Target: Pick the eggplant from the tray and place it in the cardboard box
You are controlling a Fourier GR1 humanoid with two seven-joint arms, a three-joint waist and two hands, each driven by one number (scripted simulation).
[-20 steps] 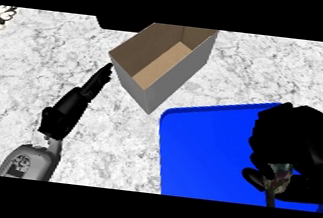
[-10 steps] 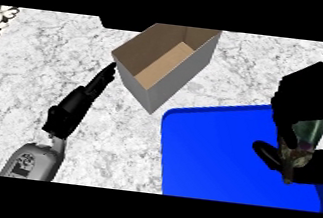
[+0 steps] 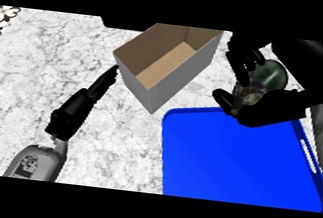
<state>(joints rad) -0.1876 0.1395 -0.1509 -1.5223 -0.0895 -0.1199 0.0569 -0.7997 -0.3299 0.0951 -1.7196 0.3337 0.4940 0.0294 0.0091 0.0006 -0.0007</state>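
I see the eggplant (image 3: 263, 77) up off the tray (image 3: 240, 160), caught inside my right robot hand (image 3: 269, 105), whose black fingers (image 3: 239, 57) and thumb are curled round it so that only a greenish, rounded part of it shows between them. It hangs above the tray's far edge, just to the right of the cardboard box (image 3: 171, 62), and not yet over the box's opening. The box stands tilted in my view, its open mouth toward me and its brown inside showing, with the near right wall between the eggplant and the hollow. My judgement is that the carry is well along and what remains is the move leftward over the rim and the release. The risk I read from here is that wall: if I bring the hand across too low, the fingers or the eggplant may strike the rim and shove the light box along the surface (image 3: 50, 68), or tip it. A release made too soon could also let the eggplant land on the rim and roll back to the tray or onto the marble. Much of the eggplant is hidden by the fingers, so I cannot tell how well it sits in the grasp. My right forearm comes in from the right edge, hand raised and turned palm inward. My left robot hand (image 3: 83, 104) lies low at the box's near left corner, fingers straight and pointing at it, the tips just beside or touching the wall; I cannot tell which.
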